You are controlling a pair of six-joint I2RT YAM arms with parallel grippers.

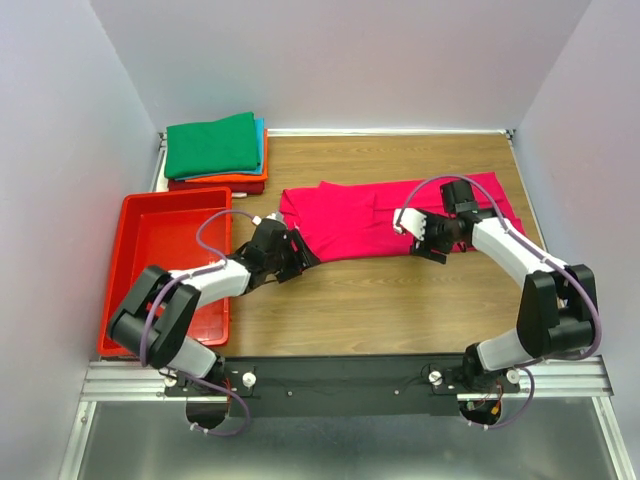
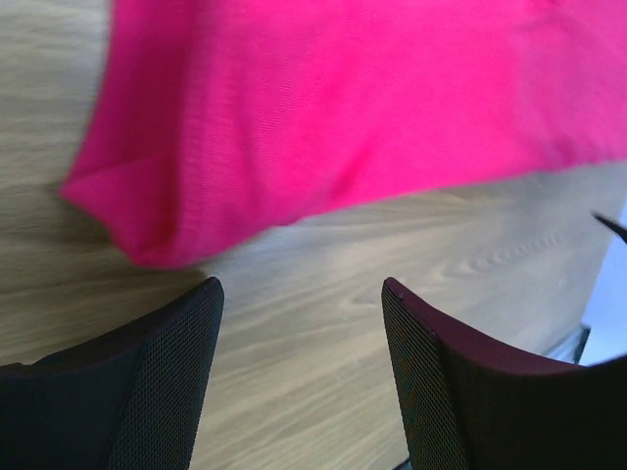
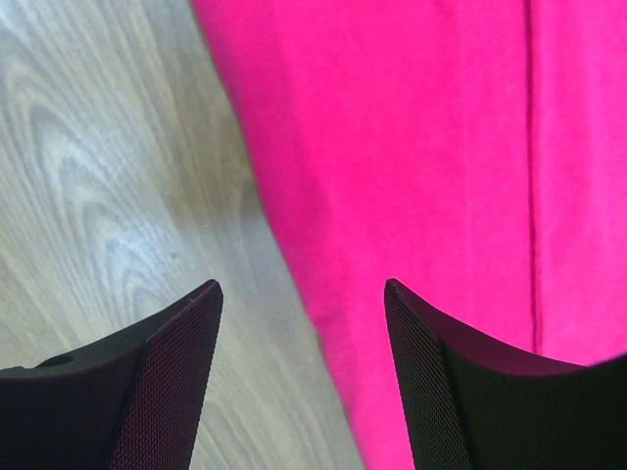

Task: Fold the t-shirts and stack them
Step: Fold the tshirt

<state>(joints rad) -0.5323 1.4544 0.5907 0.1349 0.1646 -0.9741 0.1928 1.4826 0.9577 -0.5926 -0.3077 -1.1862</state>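
A magenta-pink t-shirt (image 1: 365, 220) lies partly folded as a long band across the middle of the table. My left gripper (image 1: 292, 258) hovers open just short of its near left corner. In the left wrist view only bare wood lies between the fingertips (image 2: 302, 294), with the pink cloth (image 2: 343, 108) beyond them. My right gripper (image 1: 428, 242) is open over the band's near edge towards the right end. In the right wrist view that cloth edge (image 3: 421, 147) runs between the spread jaws (image 3: 302, 294). Folded t-shirts (image 1: 215, 148) are stacked at the back left, green on top, then teal, orange and dark red.
A red plastic tray (image 1: 135, 262) sits at the left, next to the left arm. White walls close in the table on three sides. Bare wood (image 1: 400, 300) stretches between the shirt and the arm bases.
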